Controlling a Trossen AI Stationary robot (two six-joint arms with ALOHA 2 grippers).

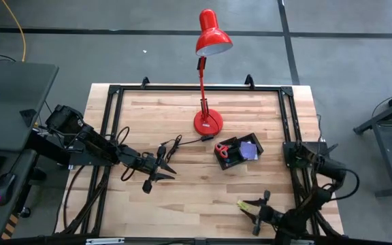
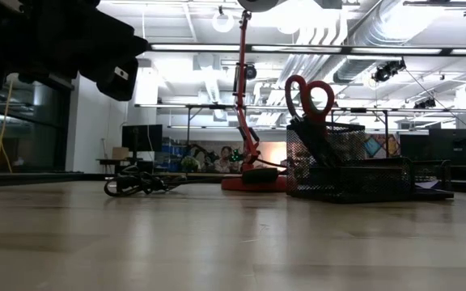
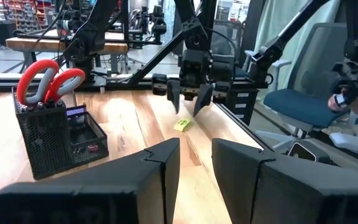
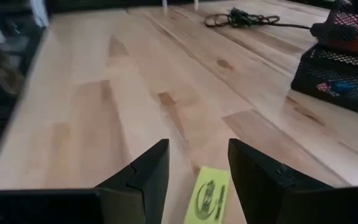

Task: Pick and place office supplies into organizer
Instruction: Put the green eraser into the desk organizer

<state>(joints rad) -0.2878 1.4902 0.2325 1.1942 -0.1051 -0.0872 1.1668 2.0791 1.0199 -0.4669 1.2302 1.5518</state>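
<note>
Your right gripper (image 1: 250, 207) sits low at the near right of the table (image 1: 182, 197), jaws parted, with the yellow-green piece (image 4: 207, 194) lying flat on the wood between the fingertips (image 4: 157, 158); nothing is clamped. In the left wrist view the same piece (image 3: 183, 124) lies just below that gripper.

Your left gripper (image 1: 163, 168) hovers over the table's left-centre, fingers (image 3: 160, 163) spread apart and holding nothing.

The black mesh organizer (image 1: 237, 152) stands right of centre, near the red desk lamp's (image 1: 208, 121) round base. Red-handled scissors (image 2: 309, 95) stand upright in its tall cup, handles up. A purple sticky-note pad (image 1: 248, 149) lies in its right compartment. A black coiled cable (image 1: 171, 147) lies left of the lamp base.
</note>
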